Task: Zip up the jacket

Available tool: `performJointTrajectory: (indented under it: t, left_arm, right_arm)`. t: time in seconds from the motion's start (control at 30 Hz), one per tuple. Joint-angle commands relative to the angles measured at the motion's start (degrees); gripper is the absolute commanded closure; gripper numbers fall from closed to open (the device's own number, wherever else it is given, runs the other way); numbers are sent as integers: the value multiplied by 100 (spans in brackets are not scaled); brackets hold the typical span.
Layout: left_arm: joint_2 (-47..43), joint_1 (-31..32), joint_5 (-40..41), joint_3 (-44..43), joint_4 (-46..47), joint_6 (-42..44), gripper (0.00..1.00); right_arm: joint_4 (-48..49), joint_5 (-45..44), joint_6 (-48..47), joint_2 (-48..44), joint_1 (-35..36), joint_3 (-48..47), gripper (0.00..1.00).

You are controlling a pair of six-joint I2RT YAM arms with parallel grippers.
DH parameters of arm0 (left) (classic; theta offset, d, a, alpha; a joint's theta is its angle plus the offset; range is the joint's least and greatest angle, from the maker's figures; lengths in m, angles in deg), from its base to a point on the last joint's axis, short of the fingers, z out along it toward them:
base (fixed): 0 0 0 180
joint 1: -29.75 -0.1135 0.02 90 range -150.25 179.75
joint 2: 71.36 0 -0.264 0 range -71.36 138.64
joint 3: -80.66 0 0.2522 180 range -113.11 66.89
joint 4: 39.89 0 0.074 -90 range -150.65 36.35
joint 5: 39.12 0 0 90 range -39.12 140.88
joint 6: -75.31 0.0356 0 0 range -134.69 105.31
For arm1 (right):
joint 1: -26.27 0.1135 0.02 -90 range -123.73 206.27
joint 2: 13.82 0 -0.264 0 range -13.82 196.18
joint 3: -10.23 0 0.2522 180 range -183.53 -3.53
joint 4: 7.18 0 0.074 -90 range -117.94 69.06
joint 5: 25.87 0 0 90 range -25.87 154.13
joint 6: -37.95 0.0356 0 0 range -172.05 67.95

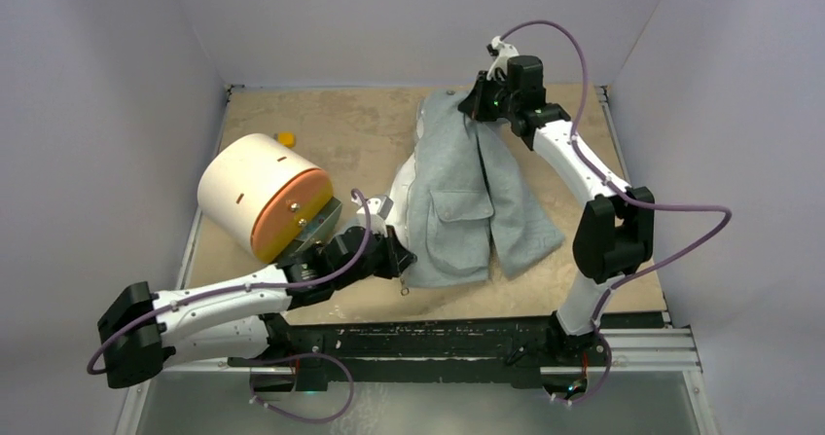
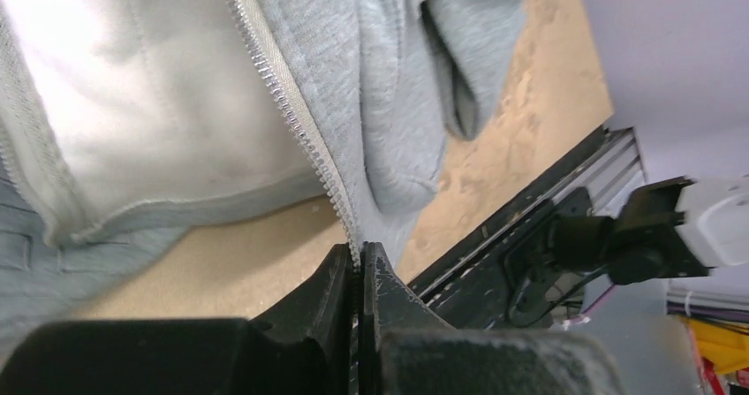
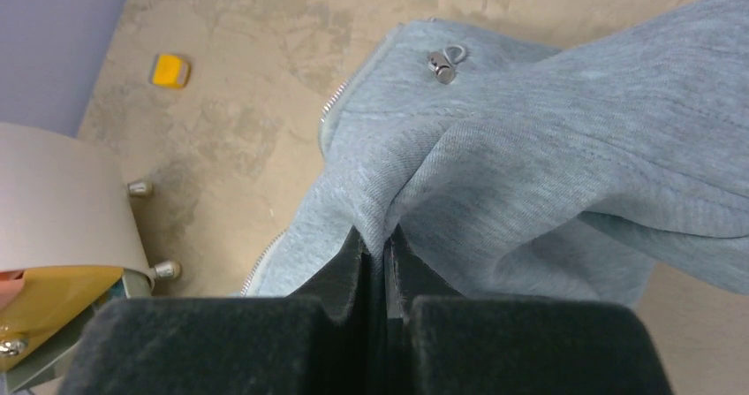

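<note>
The light grey jacket (image 1: 457, 197) lies stretched from the far middle of the table toward the near edge, its white lining (image 1: 407, 184) showing on the left. My left gripper (image 1: 401, 257) is shut on the bottom end of the zipper tape (image 2: 291, 117) at the jacket's lower left hem. My right gripper (image 1: 475, 99) is shut on a fold of the grey fabric (image 3: 495, 165) at the jacket's top, holding it raised. A metal drawstring end (image 3: 440, 64) shows near the collar in the right wrist view. The two zipper sides are apart.
A large white cylinder with an orange end (image 1: 263, 194) lies on its side at the left, close to my left arm. A small yellow block (image 1: 285, 138) sits behind it. A black rail (image 1: 438, 343) runs along the table's near edge. Walls stand close on both sides.
</note>
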Motion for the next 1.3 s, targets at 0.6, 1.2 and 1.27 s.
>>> performJointTrajectory:
  t: [0.6, 1.2, 1.27]
  left_arm:
    - [1691, 1021, -336, -1074, 853, 220, 100]
    - [1209, -449, 1221, -2053, -1187, 1356, 36]
    - [1236, -741, 1208, -2090, -1214, 1388, 34]
  right_arm:
    - [759, -385, -137, -1327, -1178, 1603, 95]
    - [336, -254, 43, -2173, -1197, 1913, 27]
    - [214, -81, 70, -2249, -1184, 1823, 27]
